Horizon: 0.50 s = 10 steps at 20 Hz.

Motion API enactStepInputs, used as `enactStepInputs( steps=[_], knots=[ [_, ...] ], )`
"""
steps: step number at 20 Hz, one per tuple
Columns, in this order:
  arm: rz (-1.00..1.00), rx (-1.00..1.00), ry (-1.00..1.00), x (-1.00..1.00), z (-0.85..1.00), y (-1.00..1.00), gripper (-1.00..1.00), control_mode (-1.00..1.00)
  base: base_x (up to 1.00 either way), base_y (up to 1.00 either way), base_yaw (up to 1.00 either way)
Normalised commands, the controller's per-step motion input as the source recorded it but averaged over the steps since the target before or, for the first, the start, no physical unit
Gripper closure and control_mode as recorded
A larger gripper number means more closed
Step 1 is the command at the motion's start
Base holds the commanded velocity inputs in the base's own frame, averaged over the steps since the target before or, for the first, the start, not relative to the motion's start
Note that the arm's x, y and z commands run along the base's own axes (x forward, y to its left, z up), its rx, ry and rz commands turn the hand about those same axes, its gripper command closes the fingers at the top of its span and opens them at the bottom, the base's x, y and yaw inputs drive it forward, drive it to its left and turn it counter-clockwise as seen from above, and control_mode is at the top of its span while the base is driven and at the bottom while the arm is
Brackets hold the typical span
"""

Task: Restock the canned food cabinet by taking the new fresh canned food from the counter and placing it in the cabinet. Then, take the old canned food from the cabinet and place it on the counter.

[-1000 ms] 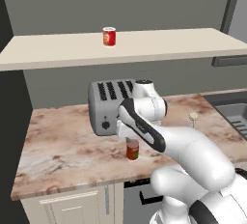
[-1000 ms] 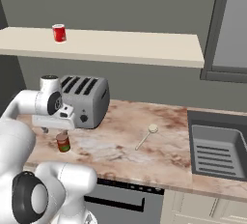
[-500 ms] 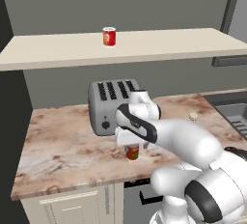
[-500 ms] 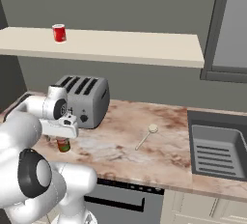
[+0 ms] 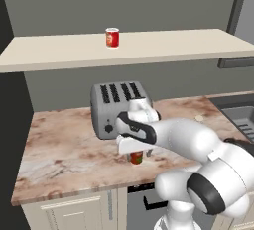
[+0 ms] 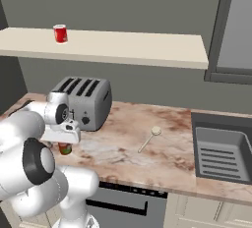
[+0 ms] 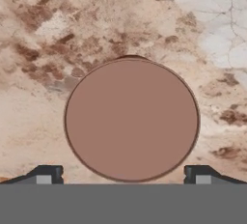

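New fresh canned food [image 5: 136, 157] upright on counter [image 5: 64, 149] before toaster [image 5: 115, 107], top half hidden by hand; gripper [image 7: 124, 174] wide, fingers [image 7: 48, 174] straddling lid, contact unclear; old canned food [image 6: 60, 33] on cabinet [image 6: 128, 47]

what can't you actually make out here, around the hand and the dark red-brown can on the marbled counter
- Dark red-brown can: in the left base view the white hand hides its upper part.
- Gripper: in the hand view the finger tips show just above the bottom band, but contact with the can is unclear.
- Pale utensil on the pinkish-brown marbled counter: too small to identify in the right base view.
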Motion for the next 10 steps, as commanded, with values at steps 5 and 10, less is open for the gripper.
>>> enactStepInputs(
  steps=[5, 10],
  knots=[
    [0.0, -0.09, -0.04, 0.05, -0.15, 0.0, -1.0, -1.0, 0.0, 0.0, 0.0],
    [0.0, -0.04, -0.06, 0.08, -0.03, 0.0, -1.0, -1.0, 0.0, 0.0, 0.0]
  ],
)
